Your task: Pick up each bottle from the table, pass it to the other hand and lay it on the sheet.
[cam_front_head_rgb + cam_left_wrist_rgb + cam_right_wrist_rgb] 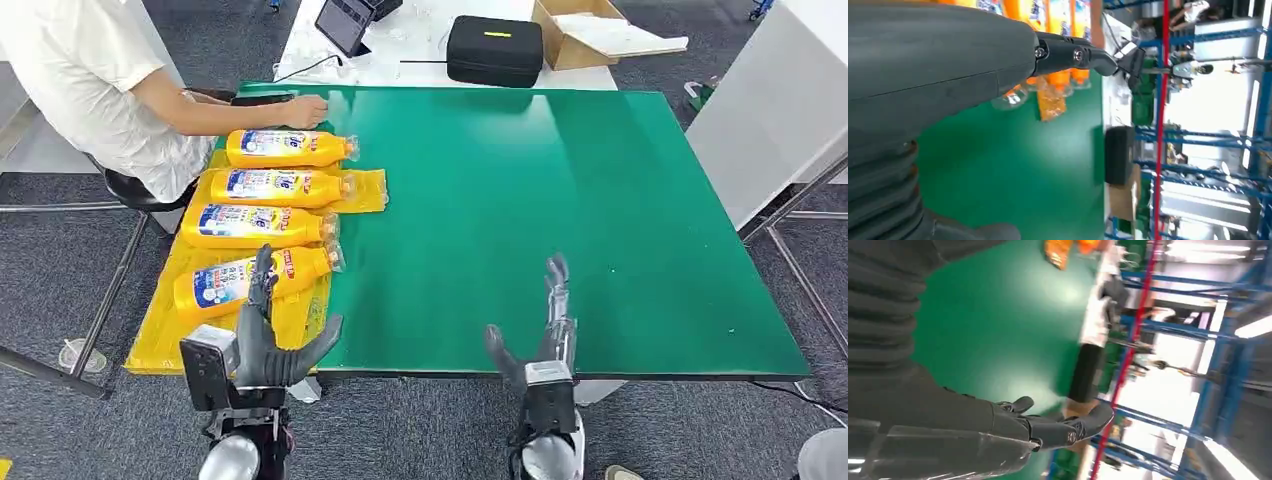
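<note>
- The left hand hangs at the near edge of the green surface at about 7 o'clock, fingers spread and holding nothing; the right hand at 6 o'clock is likewise spread and empty.
- The nearest bottle lies on the yellow sheet just beyond the left hand's fingertips, toward 12 o'clock from it, long axis running 8 to 2 o'clock, cap toward the surface's middle.
- Three more bottles lie flat on the sheet beyond, stacked toward 11 o'clock.
- Judged from this, the left hand is far nearer all four; no bottle lies off the sheet.
- At 10 o'clock a person's hand rests by the farthest bottle.
</note>
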